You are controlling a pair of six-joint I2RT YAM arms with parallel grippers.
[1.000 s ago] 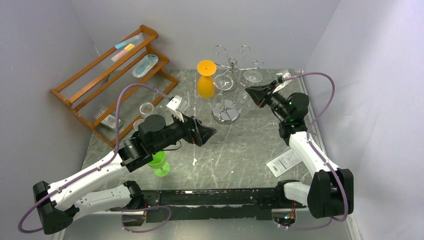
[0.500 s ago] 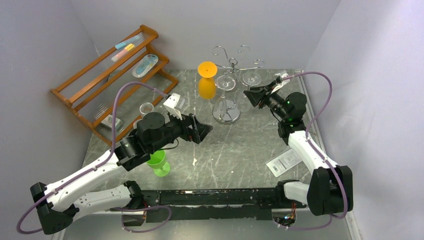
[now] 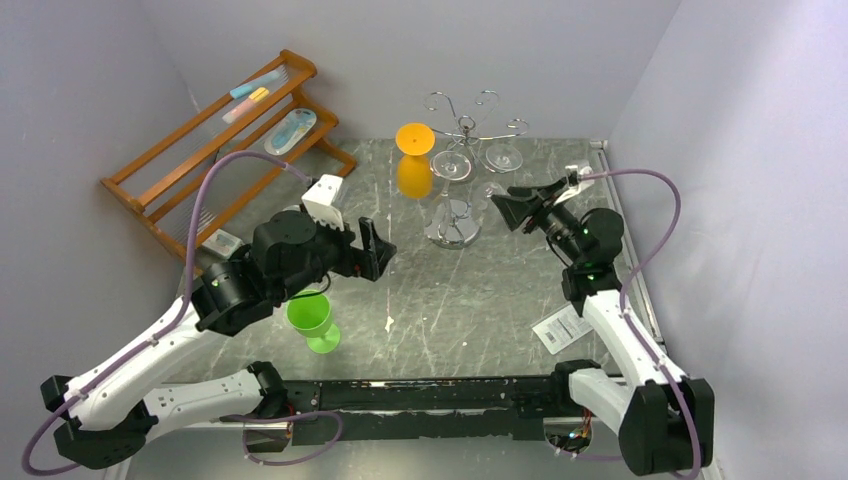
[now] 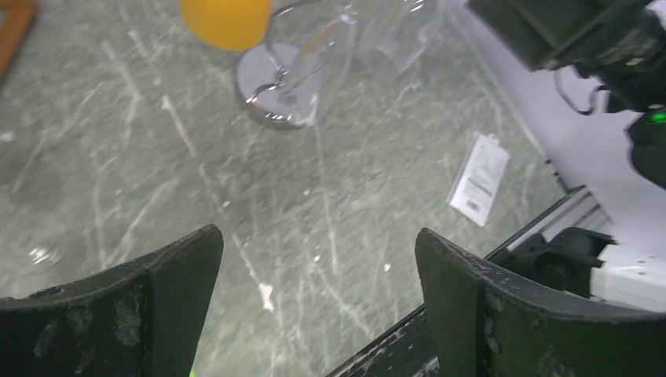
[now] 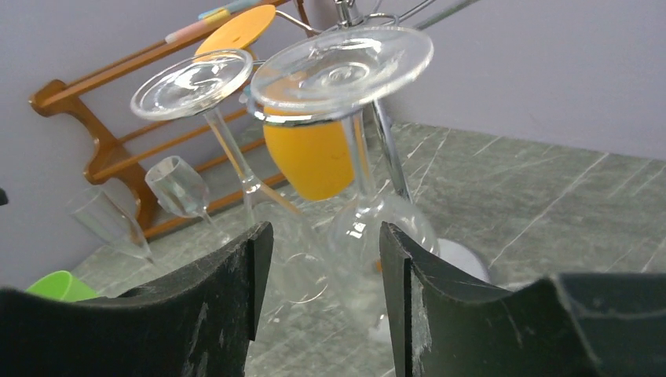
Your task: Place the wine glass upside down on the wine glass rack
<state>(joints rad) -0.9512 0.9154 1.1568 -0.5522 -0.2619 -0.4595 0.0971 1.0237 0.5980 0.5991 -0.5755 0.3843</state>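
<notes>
Right pincer (image 5: 323,236) gapes near wine glass (image 5: 342,67) hanging inverted on rack (image 3: 465,123).

tool (image 5: 322,233): jaws apart, empty | wine glass (image 5: 345,67): hangs foot-up on wine glass rack (image 5: 389,148)

Bare bench (image 3: 480,300) at frame centre leaves passage; at upper centre, hanging glasses (image 3: 452,166) crowd the wine glass rack (image 3: 466,125); green cup (image 3: 312,320) stands lower left.
</notes>
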